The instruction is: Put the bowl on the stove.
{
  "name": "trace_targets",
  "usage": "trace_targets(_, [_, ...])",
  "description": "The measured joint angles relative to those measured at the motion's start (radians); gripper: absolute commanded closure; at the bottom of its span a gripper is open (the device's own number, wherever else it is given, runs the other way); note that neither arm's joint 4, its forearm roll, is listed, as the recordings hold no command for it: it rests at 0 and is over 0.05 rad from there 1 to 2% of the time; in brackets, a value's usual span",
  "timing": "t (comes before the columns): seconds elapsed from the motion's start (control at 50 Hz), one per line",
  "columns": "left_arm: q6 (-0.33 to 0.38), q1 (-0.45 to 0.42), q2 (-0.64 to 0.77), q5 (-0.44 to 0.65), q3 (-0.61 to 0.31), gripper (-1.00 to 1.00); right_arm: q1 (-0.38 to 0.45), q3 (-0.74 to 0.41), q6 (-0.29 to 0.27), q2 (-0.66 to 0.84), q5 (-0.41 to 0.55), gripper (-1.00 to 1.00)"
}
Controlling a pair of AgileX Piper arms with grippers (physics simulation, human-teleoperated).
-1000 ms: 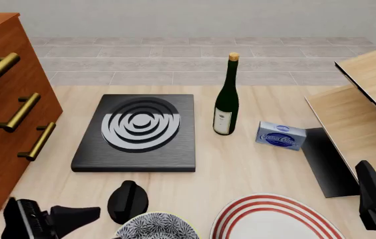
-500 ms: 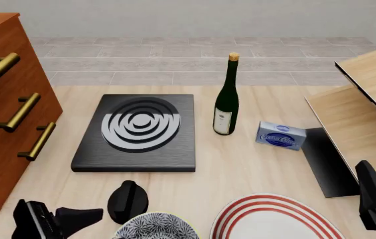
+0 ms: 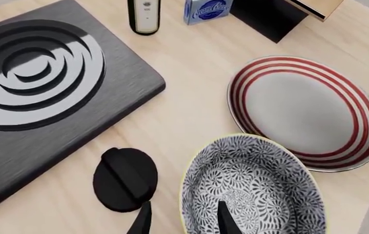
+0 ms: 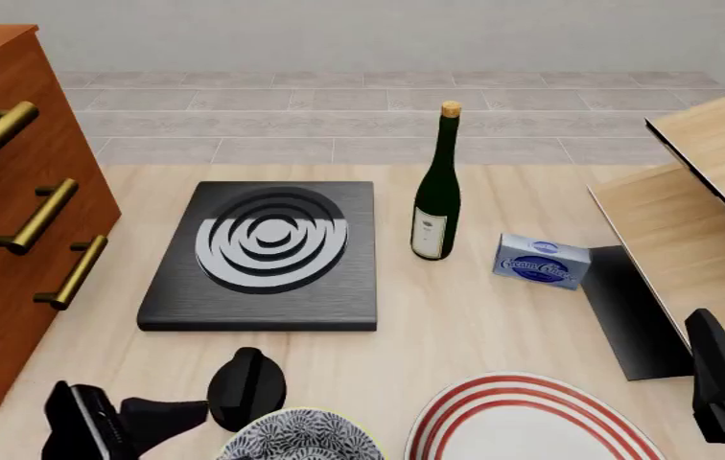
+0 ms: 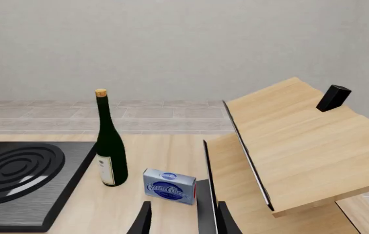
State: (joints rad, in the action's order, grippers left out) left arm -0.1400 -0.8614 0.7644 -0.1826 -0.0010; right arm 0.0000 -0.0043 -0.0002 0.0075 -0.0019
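Observation:
The bowl (image 3: pixel 253 192), speckled black-and-white inside with a pale rim, sits on the table at the near edge (image 4: pixel 298 439), partly cut off in the front view. The stove (image 4: pixel 267 254), a black slab with silver-grey rings, lies beyond it (image 3: pixel 41 92). My left gripper (image 3: pixel 181 223) is open just above the bowl's near-left rim: one finger is outside the rim, the other over the inside. It shows low at the left in the front view (image 4: pixel 190 414). My right gripper (image 5: pixel 184 222) is open and empty, far from the bowl at the right edge.
A black knob (image 4: pixel 247 386) lies between bowl and stove, close to my left fingers (image 3: pixel 124 179). A red-ringed white plate (image 4: pixel 535 422) is right of the bowl. A wine bottle (image 4: pixel 437 192) and a blue box (image 4: pixel 539 261) stand right of the stove. A dresser (image 4: pixel 5 211) stands left, a wooden shelf (image 4: pixel 708 192) right.
My left arm has crept to the right, closer to the bowl. The right arm and all objects are unmoved.

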Motion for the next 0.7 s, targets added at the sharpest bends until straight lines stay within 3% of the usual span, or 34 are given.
trace_targets(0.7, [0.008,-0.001,0.172,-0.141,0.001,-1.0,0.0,0.0,0.0,0.0,0.0,-1.0])
